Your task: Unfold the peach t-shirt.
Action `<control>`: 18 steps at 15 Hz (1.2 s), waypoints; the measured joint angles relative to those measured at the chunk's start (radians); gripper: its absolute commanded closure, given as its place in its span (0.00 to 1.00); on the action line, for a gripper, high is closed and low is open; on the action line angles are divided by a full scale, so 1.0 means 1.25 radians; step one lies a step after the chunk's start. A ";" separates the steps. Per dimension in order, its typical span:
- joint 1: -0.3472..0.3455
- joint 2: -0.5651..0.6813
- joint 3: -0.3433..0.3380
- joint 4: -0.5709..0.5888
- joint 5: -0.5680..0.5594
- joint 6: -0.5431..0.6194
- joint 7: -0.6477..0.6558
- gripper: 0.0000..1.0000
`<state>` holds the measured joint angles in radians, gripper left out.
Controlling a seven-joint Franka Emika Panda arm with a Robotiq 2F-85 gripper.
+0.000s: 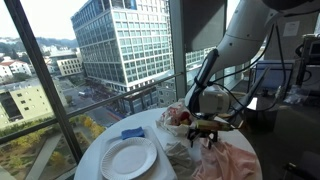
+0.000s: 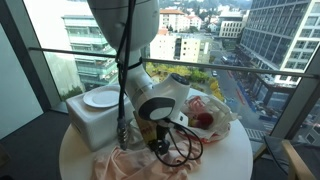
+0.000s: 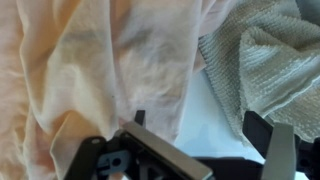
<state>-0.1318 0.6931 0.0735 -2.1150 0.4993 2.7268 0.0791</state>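
Table (image 2: 225, 155): round and white, beside the big window. Everything you work with lies on it.
Peach t-shirt (image 3: 90, 60): it lies crumpled on the near part of the table in both exterior views (image 1: 232, 160) (image 2: 120, 165). In the wrist view it fills the left and the middle, with many deep folds.
How the shirt handles: I judge it light, thin and very soft. It will not keep any shape, it will hang and stretch when you lift it, and it can slide over the smooth table. It is not fragile.
Knit cloth (image 3: 265, 60): grey-white, on the right in the wrist view, just beside the shirt's edge. A strip of bare table shows between them lower down. Take care that you do not catch it together with the shirt.
Bag (image 1: 175, 117): crinkled, with something red inside, farther back than the shirt.
Plate (image 1: 128, 158): white, well apart from the shirt, not in your way.
Gripper (image 3: 205, 135): the two fingers stand wide apart and hold nothing. It hovers low over the border of the shirt beside the knit cloth.
Where to take hold: pinch one raised fold or a free edge near that border, one layer only if you can. Whether this is a hem or a sleeve I cannot tell.
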 measured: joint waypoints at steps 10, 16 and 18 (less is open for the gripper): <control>0.083 0.078 -0.094 0.017 -0.019 0.053 0.254 0.73; 0.089 0.067 -0.097 0.017 -0.018 0.053 0.282 1.00; 0.080 0.057 -0.092 0.017 -0.010 0.053 0.283 0.97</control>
<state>-0.0322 0.7638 -0.0414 -2.0935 0.4866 2.7937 0.4325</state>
